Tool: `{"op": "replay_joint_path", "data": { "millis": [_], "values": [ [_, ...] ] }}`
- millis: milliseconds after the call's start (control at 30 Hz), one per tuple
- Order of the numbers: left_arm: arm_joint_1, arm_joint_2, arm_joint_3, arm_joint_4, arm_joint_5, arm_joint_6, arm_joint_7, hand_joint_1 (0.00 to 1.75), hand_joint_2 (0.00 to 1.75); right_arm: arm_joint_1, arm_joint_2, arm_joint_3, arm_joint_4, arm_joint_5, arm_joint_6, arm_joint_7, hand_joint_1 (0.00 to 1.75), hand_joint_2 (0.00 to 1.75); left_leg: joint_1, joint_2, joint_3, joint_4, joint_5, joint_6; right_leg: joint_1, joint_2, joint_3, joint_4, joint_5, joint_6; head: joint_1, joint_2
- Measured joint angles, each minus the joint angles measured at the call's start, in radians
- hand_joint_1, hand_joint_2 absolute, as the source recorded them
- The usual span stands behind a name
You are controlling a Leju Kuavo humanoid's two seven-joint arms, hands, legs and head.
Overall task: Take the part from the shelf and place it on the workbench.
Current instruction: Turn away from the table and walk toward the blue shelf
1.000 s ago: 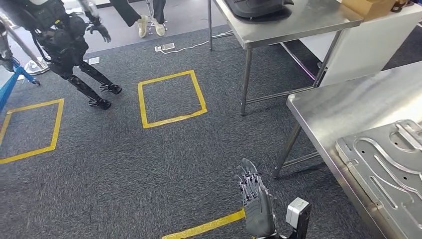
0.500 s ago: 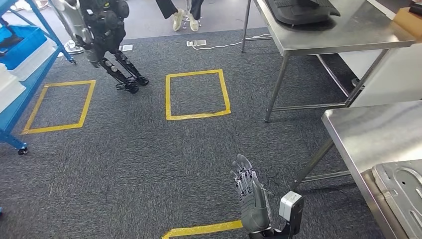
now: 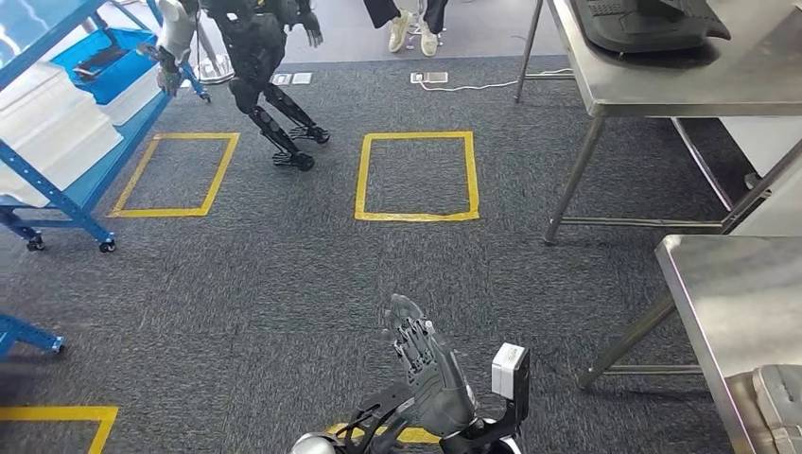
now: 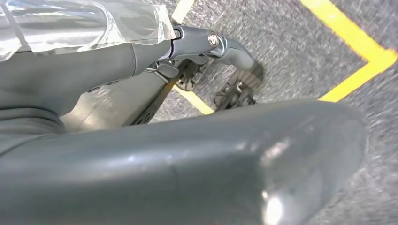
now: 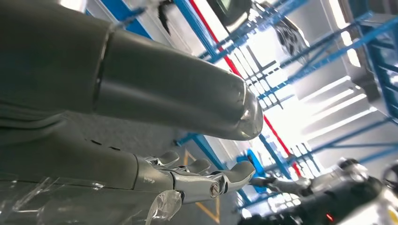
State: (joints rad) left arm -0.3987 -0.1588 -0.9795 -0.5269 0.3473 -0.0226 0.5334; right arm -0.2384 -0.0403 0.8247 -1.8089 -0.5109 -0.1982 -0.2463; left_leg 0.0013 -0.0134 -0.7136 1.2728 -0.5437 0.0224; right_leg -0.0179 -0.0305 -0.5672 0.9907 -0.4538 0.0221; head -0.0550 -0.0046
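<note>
Grey carpet lies under the right robot hand (image 3: 430, 364), raised with fingers spread, holding nothing. The left robot hand (image 4: 197, 154) is too close to judge. The blue shelf (image 3: 66, 123) stands far ahead-left; the part (image 3: 771, 407) rests on the bench (image 3: 719, 293) to the right.

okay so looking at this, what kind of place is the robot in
Most likely a robotics lab or workshop test floor: steel workbenches, a blue wheeled shelf rack holding bins, yellow taped squares on grey carpet, and another humanoid robot standing nearby.

Blue shelf (image 3: 57, 170); yellow floor squares (image 3: 417, 177); grey carpet (image 3: 265, 274).
</note>
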Motion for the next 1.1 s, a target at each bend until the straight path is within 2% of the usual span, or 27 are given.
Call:
{"op": "replay_joint_path", "data": {
  "millis": [33, 67, 133, 167, 200, 267, 300, 367, 400, 433, 467, 500, 533, 567, 600, 633, 667, 700, 767, 833, 900, 967, 1000, 1033, 1067, 1100],
  "values": [
    [-0.001, 0.003, 0.003, -0.012, 0.005, -0.005, -0.002, 0.0, 0.0, -0.001, 0.002, 0.004, 0.005, -0.002, 0.003, 0.0, 0.0, 0.0, -0.003, 0.003, 0.012, -0.035, 0.027, 0.006, 0.002, -0.011, 0.002, 0.0, -0.002, -0.001, 0.0, 0.0],
    [-0.003, 0.006, 0.006, -0.024, 0.011, -0.009, -0.003, 0.0, 0.0, -0.003, 0.005, 0.007, 0.009, -0.003, 0.006, -0.001, 0.0, 0.0, -0.008, 0.013, 0.042, -0.104, 0.066, 0.015, 0.004, -0.022, 0.006, 0.0, -0.005, -0.002, 0.0, 0.0],
    [-0.009, 0.009, 0.008, -0.045, 0.025, -0.012, -0.004, 0.0, 0.0, -0.004, 0.008, 0.01, 0.014, -0.006, 0.012, -0.002, 0.0, 0.0, -0.025, 0.051, 0.109, -0.25, 0.124, 0.032, 0.007, -0.04, 0.014, -0.002, -0.01, -0.001, 0.0, 0.0],
    [-0.011, 0.01, 0.009, -0.053, 0.031, -0.012, -0.005, 0.0, 0.0, -0.004, 0.009, 0.011, 0.016, -0.008, 0.014, -0.002, 0.0, 0.0, -0.032, 0.066, 0.127, -0.29, 0.136, 0.038, 0.008, -0.047, 0.016, -0.003, -0.012, 0.001, 0.0, 0.0],
    [-0.011, 0.011, 0.009, -0.061, 0.038, -0.009, -0.005, 0.0, 0.0, -0.004, 0.01, 0.012, 0.018, -0.009, 0.017, -0.003, 0.0, 0.0, -0.038, 0.07, 0.132, -0.306, 0.137, 0.041, 0.009, -0.055, 0.018, -0.004, -0.014, 0.004, 0.0, 0.0],
    [-0.01, 0.015, 0.009, -0.073, 0.049, -0.004, -0.006, 0.0, 0.0, -0.002, 0.012, 0.015, 0.021, -0.011, 0.024, -0.005, 0.0, 0.0, -0.036, 0.05, 0.133, -0.315, 0.144, 0.045, 0.009, -0.069, 0.02, -0.004, -0.018, 0.012, 0.0, 0.0],
    [-0.008, 0.017, 0.009, -0.08, 0.055, 0.0, -0.008, 0.0, 0.0, 0.0, 0.013, 0.016, 0.024, -0.011, 0.028, -0.006, 0.0, 0.0, -0.032, 0.038, 0.138, -0.322, 0.148, 0.048, 0.01, -0.064, 0.019, 0.006, -0.026, 0.017, 0.0, 0.0],
    [-0.005, 0.019, 0.009, -0.088, 0.067, 0.004, -0.011, 0.0, 0.0, 0.007, 0.012, 0.016, 0.026, -0.01, 0.036, -0.009, 0.0, 0.0, -0.022, 0.019, 0.15, -0.335, 0.156, 0.055, 0.01, -0.021, -0.013, 0.082, -0.069, 0.025, 0.002, 0.0],
    [-0.004, 0.019, 0.009, -0.092, 0.073, 0.005, -0.013, 0.0, 0.0, 0.011, 0.011, 0.017, 0.028, -0.01, 0.039, -0.01, 0.0, 0.0, -0.021, 0.008, 0.151, -0.336, 0.156, 0.057, 0.009, 0.005, -0.044, 0.145, -0.1, 0.027, 0.003, 0.0],
    [-0.002, 0.019, 0.009, -0.095, 0.078, 0.005, -0.014, 0.0, 0.0, 0.015, 0.01, 0.017, 0.03, -0.01, 0.042, -0.011, 0.0, 0.0, -0.021, -0.002, 0.151, -0.335, 0.156, 0.058, 0.007, 0.019, -0.079, 0.212, -0.128, 0.029, 0.003, 0.0],
    [0.0, 0.019, 0.009, -0.097, 0.081, 0.006, -0.016, 0.0, 0.0, 0.018, 0.009, 0.017, 0.032, -0.01, 0.045, -0.011, 0.0, 0.0, -0.02, -0.014, 0.151, -0.335, 0.156, 0.058, 0.005, 0.025, -0.108, 0.262, -0.143, 0.032, 0.003, 0.0],
    [0.003, 0.02, 0.009, -0.098, 0.085, 0.006, -0.018, 0.0, 0.0, 0.021, 0.008, 0.017, 0.035, -0.009, 0.048, -0.011, 0.0, 0.0, -0.019, -0.026, 0.151, -0.334, 0.156, 0.058, 0.002, 0.026, -0.122, 0.279, -0.138, 0.035, 0.003, 0.0],
    [0.005, 0.02, 0.009, -0.098, 0.089, 0.006, -0.02, 0.0, 0.0, 0.022, 0.007, 0.017, 0.037, -0.009, 0.051, -0.012, 0.0, 0.0, -0.017, -0.039, 0.152, -0.332, 0.155, 0.056, -0.001, 0.028, -0.115, 0.255, -0.113, 0.038, 0.003, 0.0],
    [0.006, 0.021, 0.009, -0.099, 0.092, 0.006, -0.022, 0.0, 0.0, 0.024, 0.007, 0.017, 0.039, -0.009, 0.053, -0.012, 0.0, 0.0, -0.013, -0.053, 0.152, -0.328, 0.152, 0.052, -0.006, 0.033, -0.088, 0.192, -0.074, 0.043, 0.003, 0.0],
    [0.007, 0.021, 0.009, -0.101, 0.096, 0.006, -0.024, 0.0, 0.0, 0.027, 0.006, 0.017, 0.04, -0.008, 0.056, -0.013, 0.0, 0.0, -0.01, -0.066, 0.152, -0.322, 0.148, 0.045, -0.012, 0.049, -0.054, 0.12, -0.04, 0.05, 0.003, 0.0],
    [0.006, 0.022, 0.009, -0.102, 0.099, 0.007, -0.025, 0.0, 0.0, 0.029, 0.005, 0.017, 0.041, -0.008, 0.057, -0.013, 0.0, 0.0, -0.008, -0.077, 0.149, -0.313, 0.142, 0.038, -0.016, 0.064, -0.025, 0.057, -0.015, 0.051, 0.004, 0.0],
    [0.006, 0.022, 0.009, -0.104, 0.102, 0.008, -0.025, 0.0, 0.0, 0.031, 0.005, 0.017, 0.042, -0.007, 0.059, -0.012, 0.0, 0.0, -0.007, -0.085, 0.146, -0.307, 0.139, 0.031, -0.018, 0.075, -0.007, 0.018, -0.002, 0.049, 0.004, 0.0],
    [0.006, 0.023, 0.008, -0.104, 0.104, 0.009, -0.026, 0.0, 0.0, 0.032, 0.005, 0.017, 0.043, -0.007, 0.06, -0.012, 0.0, 0.0, -0.008, -0.092, 0.143, -0.305, 0.137, 0.026, -0.016, 0.08, -0.002, 0.006, -0.003, 0.043, 0.004, 0.0],
    [0.008, 0.025, 0.008, -0.105, 0.105, 0.01, -0.026, 0.0, 0.0, 0.033, 0.005, 0.016, 0.045, -0.006, 0.062, -0.012, 0.0, 0.0, -0.007, -0.099, 0.139, -0.306, 0.137, 0.019, -0.012, 0.063, -0.003, 0.006, -0.001, 0.024, 0.004, 0.0],
    [0.009, 0.027, 0.007, -0.106, 0.108, 0.009, -0.027, 0.0, 0.0, 0.035, 0.006, 0.016, 0.046, -0.003, 0.062, -0.014, 0.0, 0.0, -0.007, -0.066, 0.125, -0.273, 0.118, 0.012, -0.01, 0.044, -0.001, 0.004, 0.0, 0.012, 0.003, 0.0],
    [0.007, 0.027, 0.007, -0.107, 0.109, 0.006, -0.027, 0.0, 0.0, 0.045, 0.004, 0.013, 0.046, 0.004, 0.059, -0.017, 0.0, 0.0, -0.009, -0.017, 0.074, -0.163, 0.062, 0.004, -0.005, 0.025, 0.0, 0.004, -0.001, 0.005, 0.002, 0.0],
    [0.005, 0.023, 0.006, -0.107, 0.109, 0.004, -0.029, 0.0, 0.0, 0.059, 0.0, 0.007, 0.046, 0.012, 0.055, -0.017, 0.0, 0.0, -0.007, 0.0, 0.005, -0.025, 0.007, 0.003, 0.0, 0.003, 0.0, 0.004, -0.004, 0.001, 0.002, 0.0],
    [0.005, 0.022, 0.005, -0.107, 0.111, 0.003, -0.031, 0.0, 0.0, 0.065, -0.002, 0.004, 0.046, 0.015, 0.055, -0.017, 0.0, 0.0, -0.008, 0.001, -0.013, 0.009, 0.001, 0.006, 0.002, -0.008, 0.001, 0.004, -0.006, -0.002, 0.002, 0.0],
    [0.005, 0.02, 0.004, -0.107, 0.113, 0.001, -0.033, 0.0, 0.0, 0.068, -0.003, 0.002, 0.045, 0.017, 0.055, -0.017, 0.0, 0.0, -0.009, 0.003, -0.01, 0.001, 0.015, 0.01, 0.003, -0.019, 0.002, 0.004, -0.008, -0.003, 0.002, 0.0],
    [0.005, 0.019, 0.003, -0.107, 0.116, -0.001, -0.036, 0.0, 0.0, 0.07, -0.003, 0.001, 0.045, 0.018, 0.055, -0.017, 0.0, 0.0, -0.011, 0.008, 0.015, -0.051, 0.045, 0.017, 0.005, -0.029, 0.006, 0.004, -0.01, -0.004, 0.002, 0.0],
    [0.004, 0.018, 0.003, -0.107, 0.12, -0.003, -0.039, 0.0, 0.0, 0.07, -0.003, 0.0, 0.045, 0.019, 0.055, -0.018, 0.0, 0.0, -0.016, 0.025, 0.055, -0.13, 0.082, 0.026, 0.006, -0.038, 0.01, 0.003, -0.012, -0.005, 0.002, 0.0]
  ]
}}
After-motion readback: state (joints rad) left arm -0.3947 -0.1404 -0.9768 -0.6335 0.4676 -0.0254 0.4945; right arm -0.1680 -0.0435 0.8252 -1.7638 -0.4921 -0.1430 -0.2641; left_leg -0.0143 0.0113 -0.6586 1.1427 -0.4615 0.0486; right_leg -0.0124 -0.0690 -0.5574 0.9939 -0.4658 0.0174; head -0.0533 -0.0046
